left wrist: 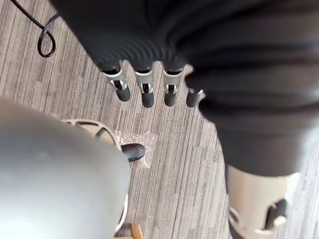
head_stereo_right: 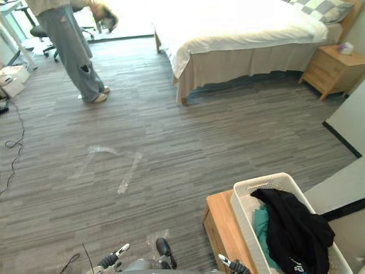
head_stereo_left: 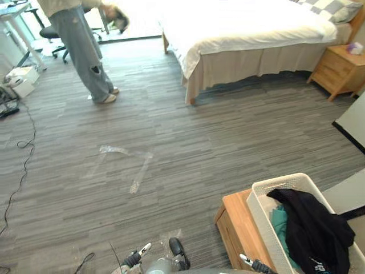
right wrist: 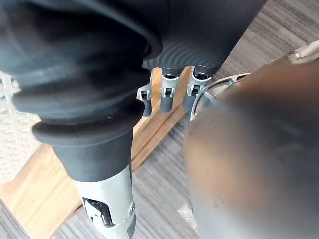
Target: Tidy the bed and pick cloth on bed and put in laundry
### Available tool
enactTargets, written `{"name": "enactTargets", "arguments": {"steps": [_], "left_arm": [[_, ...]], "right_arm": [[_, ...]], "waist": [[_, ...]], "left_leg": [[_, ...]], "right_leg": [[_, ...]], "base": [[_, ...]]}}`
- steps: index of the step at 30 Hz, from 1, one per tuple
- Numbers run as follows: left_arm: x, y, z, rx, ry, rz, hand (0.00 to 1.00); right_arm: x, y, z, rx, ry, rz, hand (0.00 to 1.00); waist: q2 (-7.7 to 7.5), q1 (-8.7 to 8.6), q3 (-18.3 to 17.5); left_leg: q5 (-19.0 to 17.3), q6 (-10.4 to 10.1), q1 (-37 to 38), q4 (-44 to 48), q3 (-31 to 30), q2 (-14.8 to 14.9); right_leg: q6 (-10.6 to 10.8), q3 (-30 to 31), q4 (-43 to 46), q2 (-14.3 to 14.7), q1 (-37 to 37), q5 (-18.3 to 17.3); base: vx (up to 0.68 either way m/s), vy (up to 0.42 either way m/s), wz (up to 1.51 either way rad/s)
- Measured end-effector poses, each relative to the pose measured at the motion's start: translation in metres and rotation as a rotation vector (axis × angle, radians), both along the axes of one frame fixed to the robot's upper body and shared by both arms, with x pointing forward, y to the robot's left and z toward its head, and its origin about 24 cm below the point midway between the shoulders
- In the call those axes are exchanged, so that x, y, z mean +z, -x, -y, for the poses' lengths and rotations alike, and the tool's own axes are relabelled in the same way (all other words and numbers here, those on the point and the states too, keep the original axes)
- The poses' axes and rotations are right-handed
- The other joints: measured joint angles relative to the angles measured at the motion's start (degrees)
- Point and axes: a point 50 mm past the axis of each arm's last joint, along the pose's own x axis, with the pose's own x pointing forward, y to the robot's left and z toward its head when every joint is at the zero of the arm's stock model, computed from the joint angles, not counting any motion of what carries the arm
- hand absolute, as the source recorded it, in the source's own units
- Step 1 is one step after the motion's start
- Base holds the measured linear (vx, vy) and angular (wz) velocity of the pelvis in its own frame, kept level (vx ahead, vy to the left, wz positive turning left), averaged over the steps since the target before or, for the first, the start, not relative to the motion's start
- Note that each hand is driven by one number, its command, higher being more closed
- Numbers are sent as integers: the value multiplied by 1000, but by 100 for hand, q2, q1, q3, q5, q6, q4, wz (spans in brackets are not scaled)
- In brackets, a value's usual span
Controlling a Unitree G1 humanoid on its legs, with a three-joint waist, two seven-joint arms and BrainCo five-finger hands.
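Observation:
The bed (head_stereo_left: 239,23) stands at the far right under a smooth white duvet, with a checked pillow (head_stereo_left: 333,8) at its head. Close by at the lower right, a white laundry basket (head_stereo_left: 259,188) sits on a low wooden stand (head_stereo_left: 236,228). A black cloth (head_stereo_left: 311,228) lies in the basket and hangs over its rim, on top of a teal cloth (head_stereo_left: 279,225). My left hand (left wrist: 145,94) hangs over the grey floor with straight fingers and holds nothing. My right hand (right wrist: 167,97) hangs beside the wooden stand, also relaxed and empty.
A person (head_stereo_left: 85,51) in grey trousers stands at the far left, near an office chair (head_stereo_left: 54,34). A wooden nightstand (head_stereo_left: 339,68) is beside the bed. Cables (head_stereo_left: 23,142) trail along the left floor. A white panel (head_stereo_left: 353,123) edges the right side.

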Motion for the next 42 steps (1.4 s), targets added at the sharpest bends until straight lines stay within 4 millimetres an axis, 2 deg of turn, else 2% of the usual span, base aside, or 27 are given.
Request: {"name": "enactTargets", "arguments": {"steps": [2, 4, 5, 6, 7, 8, 10, 11, 16, 22, 23, 24, 25, 26, 27, 28, 29, 30, 32, 33, 35, 36, 37, 39, 40, 41, 42], "left_arm": [[0, -1, 1, -37, -15, -7, 0], [0, -3, 3, -74, -27, -9, 0], [0, -2, 4, -97, -36, -18, 0], [0, 0, 1, -97, -47, -20, 0], [1, -1, 0, -89, -50, -11, 0], [0, 1, 3, -87, -43, -13, 0], [-2, 5, 6, -84, -32, -22, 0], [-5, 14, 11, -249, -28, -70, 0], [-5, 14, 11, -249, -28, -69, 0], [-3, 11, 6, -196, -88, -20, 0], [-1, 8, 1, -154, -127, -6, 0], [0, 7, -2, -104, -147, 3, 0], [1, 7, -9, 30, -173, 17, 0], [4, 6, -16, 139, -215, 28, 0], [6, 5, -24, 222, -255, 43, 0], [8, 4, -26, 252, -271, 56, 0], [8, 6, -26, 279, -274, 60, 0], [7, 8, -25, 293, -263, 60, 0], [4, 18, -23, 295, -246, 37, 0], [-1, 34, -19, 290, -222, -2, 0], [-2, 42, -23, 279, -222, -25, 0], [-3, 43, -24, 279, -220, -27, 0], [-2, 43, -26, 272, -221, -27, 0], [-3, 43, -27, 250, -218, -42, 0], [-3, 44, -28, 211, -220, -54, 0], [-3, 44, -30, 173, -230, -63, 0], [-3, 44, -31, 151, -238, -67, 0]], "right_arm": [[1, -1, 2, 10, 11, 11, 0], [1, -2, 2, 40, 16, 9, 0], [1, -2, 1, 54, 18, 9, 0], [-1, 2, -3, 62, 7, -8, 0], [-1, 3, -5, 63, 2, -10, 0], [-1, 6, -3, 63, 5, -10, 0], [0, 6, 0, 75, 6, -5, 0], [-5, 18, -4, 74, -23, -48, 0], [-4, 16, -4, 76, -22, -44, 0], [-2, 5, -7, 190, -7, 27, 0], [-1, 0, -11, 202, -21, 60, 0], [-1, -4, -12, 213, -26, 81, 0], [1, -9, -12, 247, -24, 116, 0], [3, -15, -13, 277, -20, 151, 0], [5, -23, -15, 310, -19, 192, 0], [6, -26, -18, 329, -20, 210, 0], [7, -29, -17, 341, -21, 234, 0], [9, -30, -12, 354, -10, 255, 0], [10, -29, -3, 378, 18, 252, 0], [11, -34, 2, 417, 39, 251, 0], [10, -33, 2, 435, 50, 237, 0], [8, -30, 1, 432, 48, 222, 0], [6, -26, -1, 423, 45, 203, 0], [6, -24, -2, 409, 43, 199, 0], [7, -26, 0, 387, 51, 213, 0], [7, -27, 1, 361, 52, 223, 0], [7, -26, 1, 347, 53, 224, 0]], "waist": [[36, -10, 4], [66, 13, 13], [55, 10, -45], [-191, 49, -222], [-227, 93, -238], [-138, 160, -293], [-16, 169, -377], [-29, 179, -824], [-55, 183, -771], [-115, 271, -745], [-171, 297, -674], [-163, 315, -603], [-186, 382, -465], [-99, 506, -352], [-204, 509, -160], [-213, 505, -88], [-193, 498, -43], [-121, 479, -13], [49, 508, 34], [175, 531, -9], [87, 518, 52], [11, 563, 41], [-127, 587, 21], [-176, 588, 24], [-190, 586, 18], [-248, 515, 38], [-270, 489, 57]], "left_leg": [[-2, -2, 48, -1, -198, 32], [-12, 3, 152, -2, -189, 39], [-207, -148, 161, 0, -105, -4], [-431, -54, 149, 158, 318, -19], [-468, 164, 121, 396, 515, 57], [-441, 38, 259, 404, 716, 249], [-319, -3, 411, 10, 622, 121], [-413, -793, 994, 8, 125, 725], [-435, -826, 989, 8, 126, 743], [-554, -829, 842, 51, 155, 763], [-737, -895, 675, 364, 257, 827], [-849, -920, 558, 700, 333, 919], [-1029, -810, 350, 1412, 404, 1119], [-1150, -790, 126, 2027, 384, 1272], [-1166, -909, -231, 2865, 355, 1417], [-1241, -1113, -423, 3150, 310, 1456], [-1345, -1179, -498, 2919, 62, 1412], [-1285, -1195, -487, 2307, -142, 1395], [-995, -1305, -465, 2019, -261, 1422], [-1129, -1112, -523, 2064, -225, 1329], [-1283, -931, -643, 2300, -166, 1248], [-1324, -864, -654, 2332, -139, 1173], [-1435, -738, -639, 2424, -101, 1065], [-1499, -713, -419, 2255, -58, 863], [-1497, -710, -174, 1948, 31, 732], [-1498, -709, 107, 1691, 157, 652], [-1499, -708, 285, 1554, 175, 608]], "right_leg": [[57, 574, 172, 332, -238, 32], [227, 601, 112, 413, -391, 174], [214, 565, -38, 380, -353, 439], [206, 436, -256, 122, -365, 512], [292, 416, -282, 44, -352, 573], [360, 419, -307, 45, -315, 594], [435, 413, -450, 45, -225, 687], [753, 166, -1032, -111, -459, 1563], [758, 190, -1032, -114, -468, 1559], [751, -18, -1045, -176, -481, 1516], [749, -72, -1039, -216, -480, 1502], [746, -93, -1029, -224, -480, 1490], [714, -70, -985, -187, -463, 1460], [676, 22, -991, -132, -456, 1444], [600, 82, -1043, -172, -321, 1449], [574, 86, -1066, -190, -242, 1433], [573, 102, -1063, -216, -207, 1428], [610, 134, -1111, -218, -144, 1405], [716, 331, -1218, -226, -72, 1328], [792, 474, -1263, -227, -76, 1328], [953, 407, -554, -304, -271, 1150], [997, 359, -481, -360, -297, 1030], [1096, 351, -191, -475, -389, 863], [1196, 486, 498, -640, -694, 807], [1237, 548, 1294, -747, -1059, 838], [1253, 317, 2153, -937, -1427, 1047], [1212, 114, 2568, -1062, -1579, 1207]], "base": [[24, -20, 65], [-46, -7, 49], [-10, 35, 32], [8, 36, 21], [136, -31, -1], [116, -46, 12], [80, -1, 15], [0, 0, 0], [0, 0, -1], [4, 2, 11], [38, 1, 34], [22, -22, 23], [3, -44, -6], [17, -50, -14], [18, -44, -10], [0, 0, 0], [34, 58, -8], [38, 74, -18], [98, 179, -52], [182, 230, -67], [225, 127, -32], [215, 64, -13], [178, 73, -11], [188, 115, -20], [219, 127, -38], [228, 122, -36], [207, 77, -36]]}}
